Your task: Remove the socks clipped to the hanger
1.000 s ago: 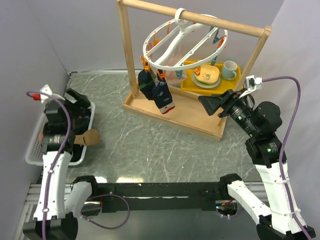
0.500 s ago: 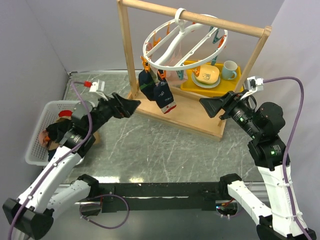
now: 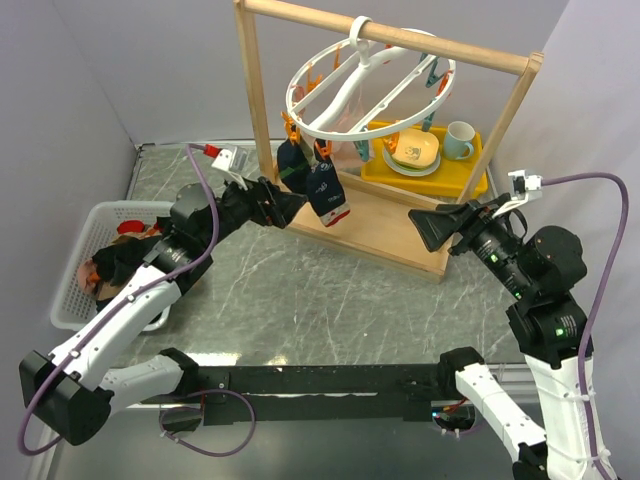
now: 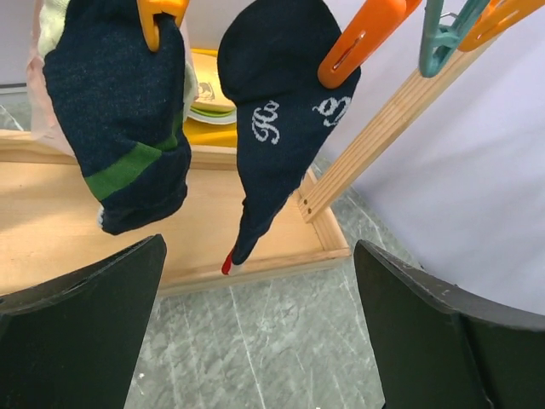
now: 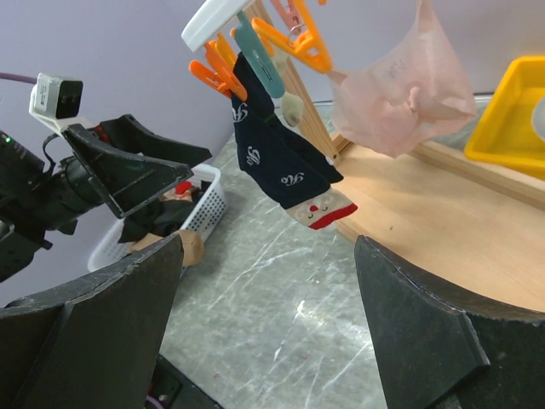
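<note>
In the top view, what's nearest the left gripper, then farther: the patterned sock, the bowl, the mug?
1. The patterned sock, hanging right by the left gripper.
2. The bowl, on the yellow tray behind.
3. The mug, at the tray's right end.

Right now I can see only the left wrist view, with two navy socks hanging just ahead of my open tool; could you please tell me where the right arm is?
Observer: The right tool hangs open above the right end of the wooden frame, apart from the two navy socks.
Operator: Thank you. Is anything else clipped on beyond those two?
Observer: Yes, a pale pink cloth hangs from the hanger just behind them.
Operator: And where is the drop-off, please?
Observer: The white basket sits well left of the frame, with a few socks lying in it.
</note>
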{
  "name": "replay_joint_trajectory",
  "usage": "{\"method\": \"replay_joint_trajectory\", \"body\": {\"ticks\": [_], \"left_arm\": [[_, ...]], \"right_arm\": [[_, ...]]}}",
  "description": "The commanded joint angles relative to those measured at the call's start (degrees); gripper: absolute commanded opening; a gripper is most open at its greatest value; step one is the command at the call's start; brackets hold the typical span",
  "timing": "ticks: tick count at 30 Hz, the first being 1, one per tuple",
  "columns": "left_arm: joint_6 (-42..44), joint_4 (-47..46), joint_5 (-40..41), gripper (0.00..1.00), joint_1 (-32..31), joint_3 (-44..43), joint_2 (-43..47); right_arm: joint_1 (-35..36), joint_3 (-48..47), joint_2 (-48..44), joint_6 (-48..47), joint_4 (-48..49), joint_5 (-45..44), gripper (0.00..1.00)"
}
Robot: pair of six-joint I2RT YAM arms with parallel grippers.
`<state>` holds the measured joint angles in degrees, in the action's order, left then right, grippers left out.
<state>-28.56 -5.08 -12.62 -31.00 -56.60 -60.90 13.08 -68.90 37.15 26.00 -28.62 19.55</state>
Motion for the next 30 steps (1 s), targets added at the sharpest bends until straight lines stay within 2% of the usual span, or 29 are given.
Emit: {"method": "replay_joint_trajectory", "body": {"ticks": [1,10,21,30], "left_arm": [[1.92,-3.00,-1.96,0.99,-1.24,-1.41,0.00],[10.80,-5.37,-0.74,0.99,-7.66,-0.27,-1.50],[20.02,-11.35,2.34,1.00,-10.92,5.35,-0.97],[26.17,-22.24,2.95,0.99,-12.76,6.68,-6.50]], "right_arm": [[-0.07,0.08,-2.34,-2.44,-0.64,-1.53,0.89],[-0.07,2.10,-3.66,-4.46,-1.52,-3.20,0.89],[-0.07,7.55,-5.77,-5.43,0.84,-4.61,0.89],[-0.07,9.66,-3.92,-6.31,3.57,-5.83,0.90]]}}
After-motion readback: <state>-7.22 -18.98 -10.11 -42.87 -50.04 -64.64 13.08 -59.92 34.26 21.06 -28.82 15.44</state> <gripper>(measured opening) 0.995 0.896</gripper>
